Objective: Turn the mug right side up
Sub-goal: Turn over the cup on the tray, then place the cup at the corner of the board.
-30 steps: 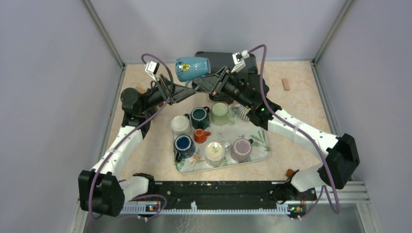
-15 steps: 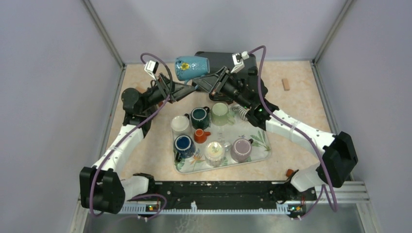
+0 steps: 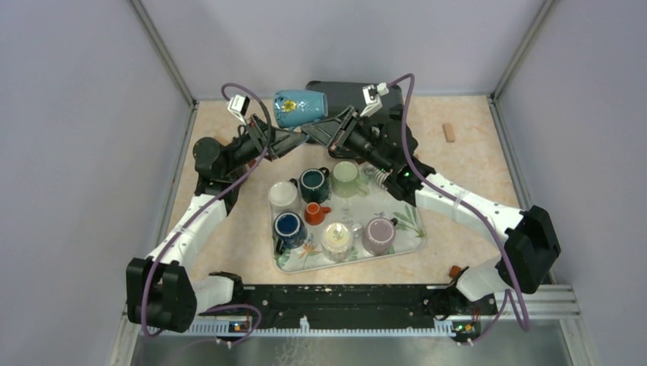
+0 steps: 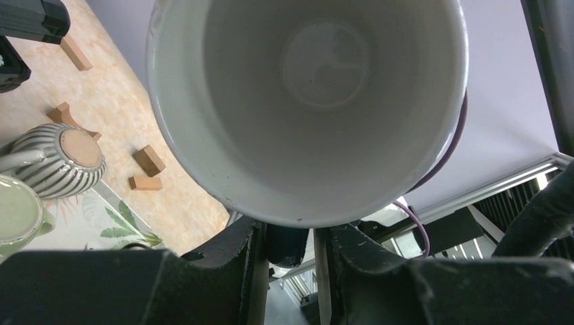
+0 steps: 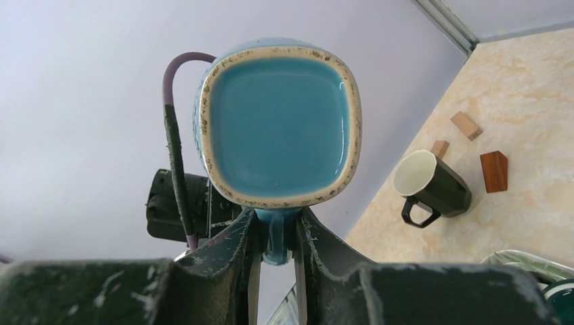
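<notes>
The blue mug (image 3: 300, 107) with a yellow flower hangs in the air on its side above the back of the table. My right gripper (image 3: 314, 133) is shut on its handle from below; the right wrist view shows the mug's square base (image 5: 281, 122) and the handle pinched at the gripper (image 5: 277, 230). My left gripper (image 3: 297, 137) reaches in from the left under the mug. In the left wrist view the mug's white inside (image 4: 308, 101) faces the camera. The left gripper (image 4: 290, 237) has its fingers either side of the handle, with a thin gap at one finger.
A flowered tray (image 3: 412, 229) below holds several cups. A black box (image 3: 343, 91) stands at the back wall. A wooden block (image 3: 449, 133) lies at the back right. A dark green mug (image 5: 433, 186) and wooden blocks (image 5: 494, 170) lie on the table. A striped cup (image 4: 61, 159) lies on its side.
The mug and both grippers have shifted slightly. The right gripper's hold on the handle is unchanged.
</notes>
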`<move>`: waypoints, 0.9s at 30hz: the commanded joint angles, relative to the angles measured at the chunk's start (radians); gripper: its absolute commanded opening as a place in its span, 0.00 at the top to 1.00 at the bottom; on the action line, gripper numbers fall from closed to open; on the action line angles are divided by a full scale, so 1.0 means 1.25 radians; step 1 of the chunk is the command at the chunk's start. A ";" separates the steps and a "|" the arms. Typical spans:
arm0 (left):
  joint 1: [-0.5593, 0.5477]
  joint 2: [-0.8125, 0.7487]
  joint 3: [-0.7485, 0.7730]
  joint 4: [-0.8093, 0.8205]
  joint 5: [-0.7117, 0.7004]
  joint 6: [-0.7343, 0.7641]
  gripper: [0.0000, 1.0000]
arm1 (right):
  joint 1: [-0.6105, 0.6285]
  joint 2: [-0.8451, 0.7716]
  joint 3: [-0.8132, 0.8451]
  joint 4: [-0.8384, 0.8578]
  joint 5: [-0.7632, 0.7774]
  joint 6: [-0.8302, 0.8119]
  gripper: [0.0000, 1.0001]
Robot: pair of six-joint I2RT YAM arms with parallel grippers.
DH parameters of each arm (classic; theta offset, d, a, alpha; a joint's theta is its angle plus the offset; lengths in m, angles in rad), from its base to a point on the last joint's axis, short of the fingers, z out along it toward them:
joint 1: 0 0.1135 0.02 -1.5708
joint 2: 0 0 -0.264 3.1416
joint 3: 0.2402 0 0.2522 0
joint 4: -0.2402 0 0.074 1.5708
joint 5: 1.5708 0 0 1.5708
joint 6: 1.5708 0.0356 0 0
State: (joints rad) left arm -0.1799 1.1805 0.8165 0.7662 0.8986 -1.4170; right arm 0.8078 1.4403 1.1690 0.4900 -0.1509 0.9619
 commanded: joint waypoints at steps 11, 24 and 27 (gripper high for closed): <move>-0.008 -0.010 -0.002 0.018 -0.010 0.045 1.00 | 0.014 0.005 0.000 0.077 0.023 -0.032 1.00; -0.006 -0.043 0.020 -0.116 -0.074 0.164 1.00 | 0.014 -0.018 -0.001 -0.032 0.053 -0.079 0.49; -0.007 -0.055 0.025 -0.154 -0.098 0.200 1.00 | 0.014 -0.032 -0.012 -0.066 0.058 -0.093 0.43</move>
State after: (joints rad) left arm -0.1864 1.1656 0.8150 0.5983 0.8433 -1.2610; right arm 0.8154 1.4471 1.1572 0.4191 -0.0982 0.8936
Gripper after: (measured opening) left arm 0.259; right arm 0.534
